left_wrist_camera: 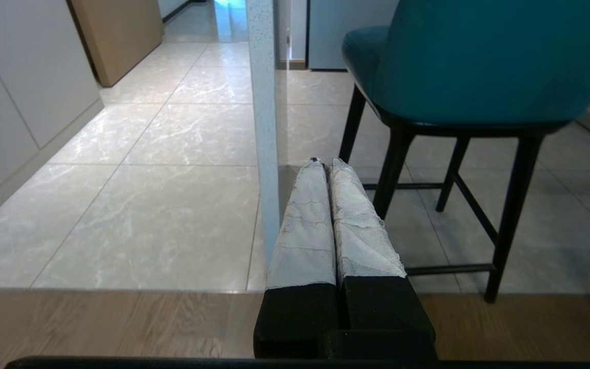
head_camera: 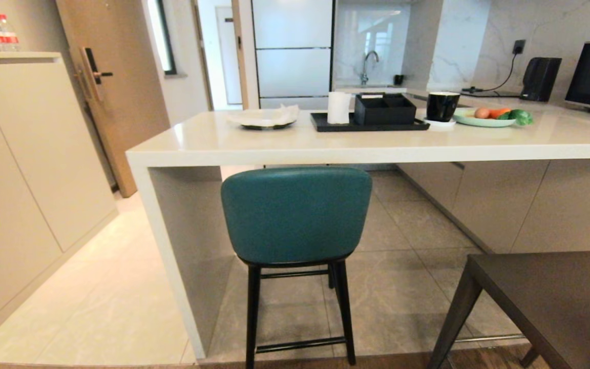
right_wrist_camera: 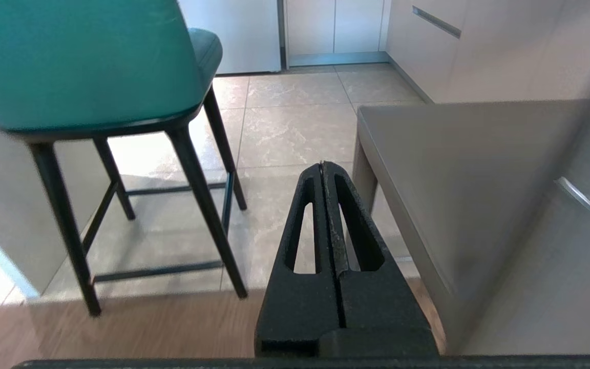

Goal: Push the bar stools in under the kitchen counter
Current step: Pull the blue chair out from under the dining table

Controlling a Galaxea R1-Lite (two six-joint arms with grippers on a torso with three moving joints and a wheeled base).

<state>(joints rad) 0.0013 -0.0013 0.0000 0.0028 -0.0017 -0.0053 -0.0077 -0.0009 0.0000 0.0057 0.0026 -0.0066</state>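
Observation:
A teal bar stool (head_camera: 296, 215) with thin black legs stands at the counter's left end, its back facing me and just below the cream-white kitchen counter (head_camera: 356, 146). A boxy dark-grey stool (head_camera: 556, 302) stands nearer me at the lower right, clear of the counter. Neither arm shows in the head view. My left gripper (left_wrist_camera: 324, 163) is shut and empty, low above the floor beside the counter's slab leg (left_wrist_camera: 265, 128), with the teal stool (left_wrist_camera: 479, 56) a little ahead. My right gripper (right_wrist_camera: 322, 165) is shut and empty, between the teal stool (right_wrist_camera: 85, 56) and the grey stool (right_wrist_camera: 459, 164).
A beige cupboard unit (head_camera: 23, 169) lines the left wall, with a wooden door (head_camera: 116, 77) behind it. On the counter stand a black tray (head_camera: 366, 123) with a paper roll, a black mug (head_camera: 441, 105) and a plate of vegetables (head_camera: 494, 117). Grey cabinets (head_camera: 530, 205) close the right side.

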